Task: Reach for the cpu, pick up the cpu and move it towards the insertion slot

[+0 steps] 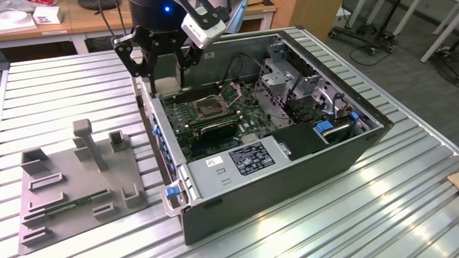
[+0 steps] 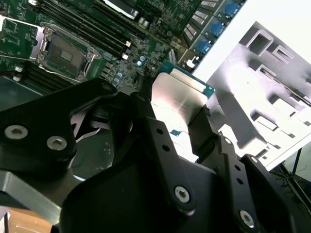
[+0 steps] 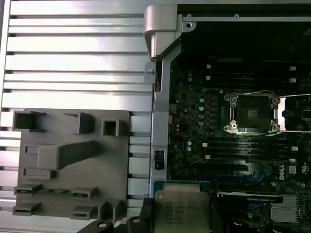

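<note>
The black two-fingered gripper (image 2: 182,114) is clamped on the cpu (image 2: 176,94), a thin square chip with a pale silvery metal face on a green-edged backing. In the second wrist view its black fingers (image 2: 206,127) press against opposite edges of the chip, set only as far apart as the chip is wide. In the first wrist view the cpu (image 3: 181,209) sits between the finger ends over the side wall of the open black and grey computer case (image 3: 164,73).

In the exterior view the gripper (image 1: 159,80) hangs fingers-down from the dark arm above the case's far corner, seemingly clear of the green circuit board. The insertion slot (image 1: 210,107), a square socket with a shiny metal frame and dark centre, lies near the gripper, apart from it. The grey moulded tray (image 1: 75,185) rests on the ribbed metal table (image 1: 57,91), well apart towards the exterior view's left.
</note>
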Controlling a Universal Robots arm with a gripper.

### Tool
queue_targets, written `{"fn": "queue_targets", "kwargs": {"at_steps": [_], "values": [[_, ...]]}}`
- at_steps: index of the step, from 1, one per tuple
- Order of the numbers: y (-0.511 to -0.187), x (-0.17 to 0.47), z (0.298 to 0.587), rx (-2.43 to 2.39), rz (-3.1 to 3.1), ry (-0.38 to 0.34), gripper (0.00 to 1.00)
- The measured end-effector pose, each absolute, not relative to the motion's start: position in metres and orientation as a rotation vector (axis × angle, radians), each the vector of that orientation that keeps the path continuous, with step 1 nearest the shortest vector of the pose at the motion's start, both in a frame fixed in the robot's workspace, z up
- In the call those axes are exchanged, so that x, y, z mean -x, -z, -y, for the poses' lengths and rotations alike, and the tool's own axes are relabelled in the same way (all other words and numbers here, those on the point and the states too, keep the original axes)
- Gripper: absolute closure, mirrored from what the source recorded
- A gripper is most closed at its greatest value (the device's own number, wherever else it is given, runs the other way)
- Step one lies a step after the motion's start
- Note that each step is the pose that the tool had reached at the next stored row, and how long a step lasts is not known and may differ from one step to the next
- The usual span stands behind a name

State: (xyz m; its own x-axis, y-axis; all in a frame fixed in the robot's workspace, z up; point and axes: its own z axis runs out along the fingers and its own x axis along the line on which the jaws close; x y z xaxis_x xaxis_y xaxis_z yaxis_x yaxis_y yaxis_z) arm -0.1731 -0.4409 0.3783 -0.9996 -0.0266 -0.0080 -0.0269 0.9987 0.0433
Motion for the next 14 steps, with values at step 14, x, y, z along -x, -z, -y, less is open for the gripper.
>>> {"fn": "queue_targets", "kwargs": {"at_steps": [14], "values": [[-0.378,0.154,0.441,0.042,-3.133,-0.068,0.46]]}}
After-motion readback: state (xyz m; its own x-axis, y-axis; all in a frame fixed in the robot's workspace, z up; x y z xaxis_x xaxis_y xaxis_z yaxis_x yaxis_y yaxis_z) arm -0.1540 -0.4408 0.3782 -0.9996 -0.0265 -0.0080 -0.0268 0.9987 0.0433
